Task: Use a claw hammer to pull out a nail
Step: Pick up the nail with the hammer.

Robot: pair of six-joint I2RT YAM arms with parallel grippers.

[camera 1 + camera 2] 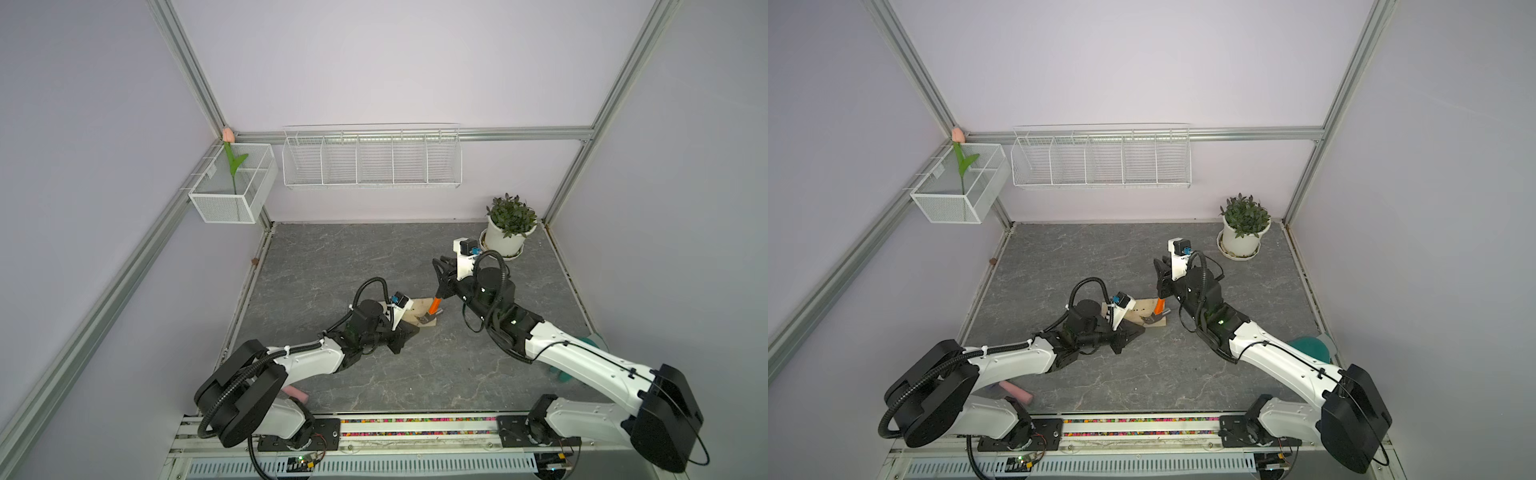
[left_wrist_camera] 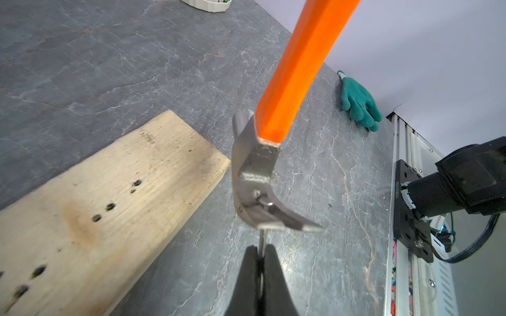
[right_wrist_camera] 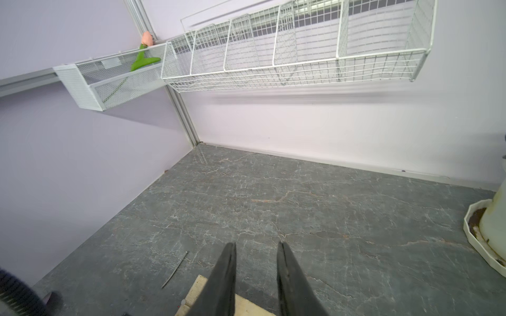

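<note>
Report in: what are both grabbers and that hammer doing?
Left gripper shut on nail. Right gripper holding claw hammer; nail caught in claw, off board. Nothing blocking.

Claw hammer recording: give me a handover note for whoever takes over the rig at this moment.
Left gripper: jaws shut on the thin steel nail, its head caught in the claw.
Right gripper: grips the silver-headed, orange-necked claw hammer, lifted near the end of the pale wooden board.
Done: nail is out of the board.
Left: probably slide the nail from the claw, then set nail and hammer down.
</note>
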